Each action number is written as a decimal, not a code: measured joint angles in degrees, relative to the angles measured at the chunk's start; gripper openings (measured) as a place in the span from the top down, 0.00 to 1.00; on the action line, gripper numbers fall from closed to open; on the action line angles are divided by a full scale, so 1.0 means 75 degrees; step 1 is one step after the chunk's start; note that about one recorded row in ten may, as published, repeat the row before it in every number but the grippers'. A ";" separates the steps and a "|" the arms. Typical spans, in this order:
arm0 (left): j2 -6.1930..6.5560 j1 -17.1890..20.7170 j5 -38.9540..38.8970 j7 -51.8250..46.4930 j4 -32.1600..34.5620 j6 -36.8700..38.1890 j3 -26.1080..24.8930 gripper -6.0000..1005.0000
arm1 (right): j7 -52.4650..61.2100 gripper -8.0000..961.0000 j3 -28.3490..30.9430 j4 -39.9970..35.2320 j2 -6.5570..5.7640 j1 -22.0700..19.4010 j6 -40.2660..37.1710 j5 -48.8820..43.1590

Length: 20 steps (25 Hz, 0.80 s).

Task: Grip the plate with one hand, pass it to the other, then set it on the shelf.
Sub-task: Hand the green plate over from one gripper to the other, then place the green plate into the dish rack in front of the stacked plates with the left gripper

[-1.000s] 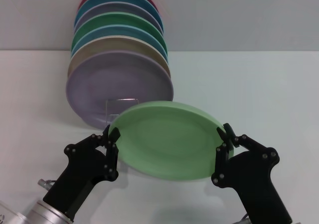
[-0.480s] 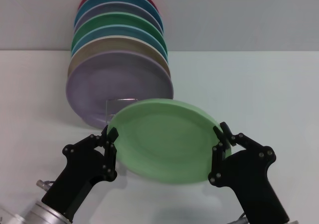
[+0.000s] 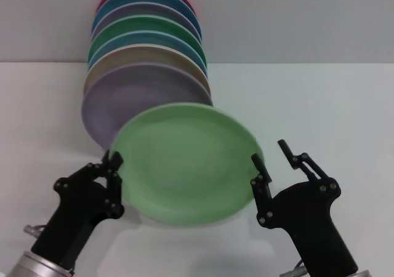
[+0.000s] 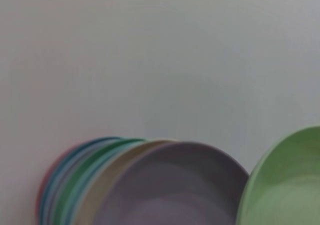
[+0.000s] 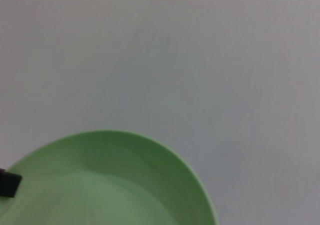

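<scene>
- The pale green plate (image 3: 184, 163) hangs in the lower middle of the head view, lifted off the white counter (image 3: 320, 104) and tilted with its hollow face toward the camera.
- The left pincer (image 3: 114, 175), at lower left, is pinching the plate's left rim between its fingers.
- The right pincer (image 3: 274, 160), at lower right, is spread: one finger lies at or just beside the plate's right rim, the other stands apart from it.
- My judgement: the lift is done and the hand-over looks done too, with the left pincer alone carrying the plate.
- What remains is setting it on the shelf. The row of upright plates (image 3: 148, 86) fills the upper left of the frame, the lilac plate (image 3: 111, 114) in front. The wire shelf itself is hidden behind the green plate.
- The green plate overlaps the lilac one in this view; whether they touch I cannot tell.
</scene>
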 joint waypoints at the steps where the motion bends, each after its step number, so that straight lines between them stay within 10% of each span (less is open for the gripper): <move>1: 0.0008 0.0051 0.0004 -0.0008 0.0003 0.0082 -0.0066 0.95 | 0.0030 0.78 -0.0014 0.0000 -0.0003 -0.0003 -0.0067 -0.0043; 7: 0.0034 0.0307 0.0002 -0.0038 0.0109 0.0728 -0.0292 0.96 | 0.0357 0.61 -0.0205 0.0041 -0.0024 -0.0002 -0.0584 -0.0333; 20: 0.0035 0.0187 0.0027 0.0020 0.1040 0.2421 -0.1313 0.95 | 0.1685 0.62 0.0019 -0.0854 0.0029 -0.0006 -0.0670 -0.0294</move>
